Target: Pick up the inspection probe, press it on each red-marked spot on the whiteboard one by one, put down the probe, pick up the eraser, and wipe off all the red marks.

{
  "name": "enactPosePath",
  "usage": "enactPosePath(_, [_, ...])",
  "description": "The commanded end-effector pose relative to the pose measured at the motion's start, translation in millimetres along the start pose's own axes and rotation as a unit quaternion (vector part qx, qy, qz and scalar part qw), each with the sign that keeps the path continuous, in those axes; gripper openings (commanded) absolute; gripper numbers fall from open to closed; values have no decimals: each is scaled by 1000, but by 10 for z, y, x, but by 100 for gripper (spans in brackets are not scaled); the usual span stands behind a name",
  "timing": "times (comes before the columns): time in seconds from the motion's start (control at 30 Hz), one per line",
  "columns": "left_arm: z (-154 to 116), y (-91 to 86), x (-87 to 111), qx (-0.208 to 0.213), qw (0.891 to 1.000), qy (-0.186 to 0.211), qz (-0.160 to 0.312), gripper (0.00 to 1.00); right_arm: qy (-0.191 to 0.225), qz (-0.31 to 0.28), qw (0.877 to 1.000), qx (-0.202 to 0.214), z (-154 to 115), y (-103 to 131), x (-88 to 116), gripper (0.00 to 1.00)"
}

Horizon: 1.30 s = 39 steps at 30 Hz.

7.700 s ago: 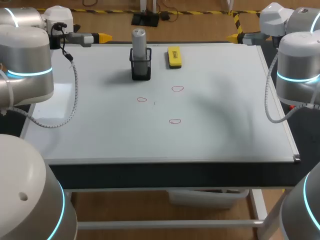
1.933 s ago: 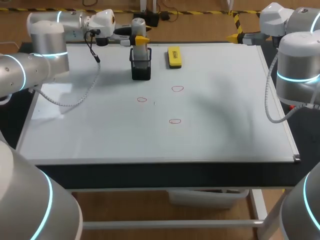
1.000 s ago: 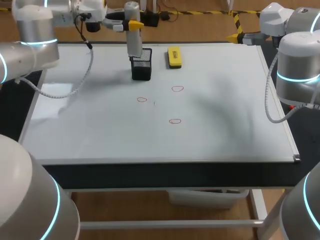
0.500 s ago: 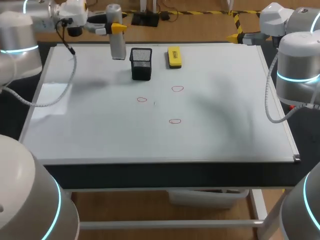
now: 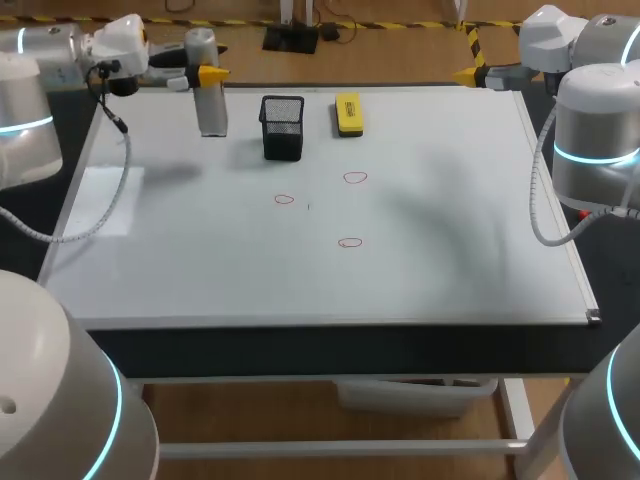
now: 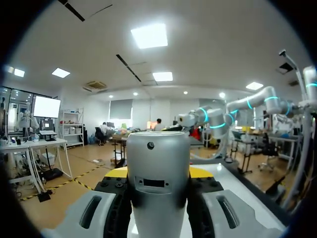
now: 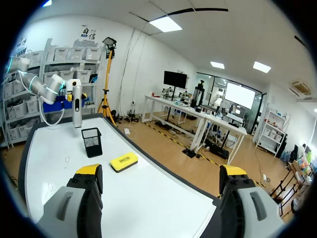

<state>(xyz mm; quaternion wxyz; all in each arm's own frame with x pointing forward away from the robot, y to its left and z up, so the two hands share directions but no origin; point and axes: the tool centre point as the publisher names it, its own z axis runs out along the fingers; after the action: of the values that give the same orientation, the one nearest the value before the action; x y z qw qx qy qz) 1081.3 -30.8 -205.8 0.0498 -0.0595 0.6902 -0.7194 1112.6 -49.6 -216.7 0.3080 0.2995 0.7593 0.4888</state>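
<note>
Over the whiteboard, left of the mesh holder: probe upright in the left gripper.
Looks rigid, smooth, fairly light; clamped across the upper body, probably slippery, so worth holding firmly when pressing the red marks. Right gripper spread wide, empty.

The whiteboard is brightly lit from above. A pale patch of glare is seen near its left edge, and soft shadows are cast across it.
</note>
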Motion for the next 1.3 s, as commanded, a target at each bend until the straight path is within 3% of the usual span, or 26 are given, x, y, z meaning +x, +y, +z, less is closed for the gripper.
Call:
enactPosePath(0.03, [-57,47,56,3,1000,-25,0,0,0,0,1000,0,1,-1,-4,100])
enactPosePath(0.57, [-197,89,62,1,999,-54,1,0,0,0,1000,0,1,-1,-4,100])
enactPosePath(1.1, [-197,89,62,1,999,-54,1,0,0,0,1000,0,1,-1,-4,100])
enactPosePath(1.3, [-197,89,62,1,999,-54,1,0,55,-13,998,39,31,-223,-189,100])
